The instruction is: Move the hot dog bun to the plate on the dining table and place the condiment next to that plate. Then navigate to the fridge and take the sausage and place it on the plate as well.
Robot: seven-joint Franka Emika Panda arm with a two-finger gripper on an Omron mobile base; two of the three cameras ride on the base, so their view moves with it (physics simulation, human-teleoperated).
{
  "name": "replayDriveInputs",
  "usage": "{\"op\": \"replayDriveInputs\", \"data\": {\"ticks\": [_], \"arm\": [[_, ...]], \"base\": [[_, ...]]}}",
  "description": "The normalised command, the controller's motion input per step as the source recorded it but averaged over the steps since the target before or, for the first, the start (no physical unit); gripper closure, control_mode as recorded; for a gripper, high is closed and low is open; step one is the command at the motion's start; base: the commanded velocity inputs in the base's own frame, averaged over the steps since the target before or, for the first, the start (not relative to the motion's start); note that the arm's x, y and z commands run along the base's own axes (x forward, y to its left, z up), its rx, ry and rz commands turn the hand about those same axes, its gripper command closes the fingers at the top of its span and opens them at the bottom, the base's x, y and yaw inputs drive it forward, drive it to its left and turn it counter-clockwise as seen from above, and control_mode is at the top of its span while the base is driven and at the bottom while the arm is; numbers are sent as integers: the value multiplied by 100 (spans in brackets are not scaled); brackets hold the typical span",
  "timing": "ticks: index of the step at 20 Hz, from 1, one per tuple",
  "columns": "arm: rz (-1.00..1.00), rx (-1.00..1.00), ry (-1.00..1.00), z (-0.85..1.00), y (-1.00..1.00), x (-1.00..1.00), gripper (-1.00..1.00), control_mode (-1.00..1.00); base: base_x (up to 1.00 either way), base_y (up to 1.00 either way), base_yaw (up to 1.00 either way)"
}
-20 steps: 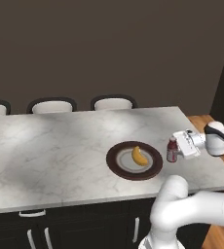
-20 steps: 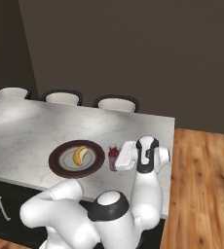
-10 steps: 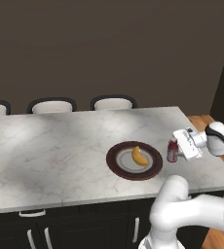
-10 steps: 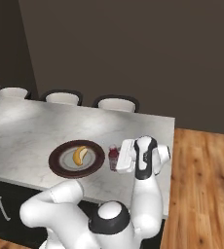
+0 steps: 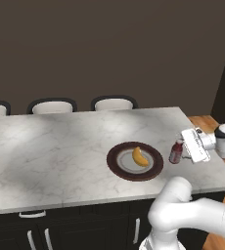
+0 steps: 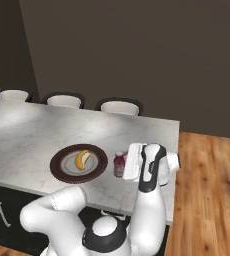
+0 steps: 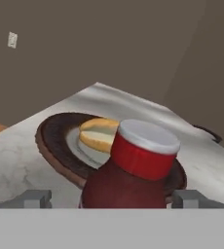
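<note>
golden hot dog bun (image 5: 141, 156) lying on the pale centre of the brown-rimmed plate (image 5: 117, 166) on the marble dining table (image 5: 51, 146), red condiment bottle (image 5: 176, 152) upright just beside the rim.

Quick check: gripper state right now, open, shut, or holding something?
Gripper: open, jaws spread either side of the condiment, which stands on the dining table; not clamped on it.

The hot dog bun (image 5: 141, 157) lies on the plate (image 5: 116, 162) on the dining table (image 5: 51, 146). The condiment (image 5: 176, 152) stands just beside the plate, at its three o'clock.
</note>
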Motion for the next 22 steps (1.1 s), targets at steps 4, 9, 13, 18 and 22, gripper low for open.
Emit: {"op": "replayDriveInputs", "data": {"ticks": [4, 9, 13, 18, 22], "arm": [[0, 0, -13, 33, -30, -32, -100, -100], [0, 0, -13, 37, -30, -35, -100, -100], [-2, 0, -15, 49, -12, -47, -100, -100], [-11, 0, -8, 65, 0, -56, -100, -100], [-20, 0, 0, 69, 13, -50, -100, -100]], "base": [[0, 0, 0], [0, 0, 0], [0, 0, 0], [0, 0, 0], [0, 0, 0]]}}
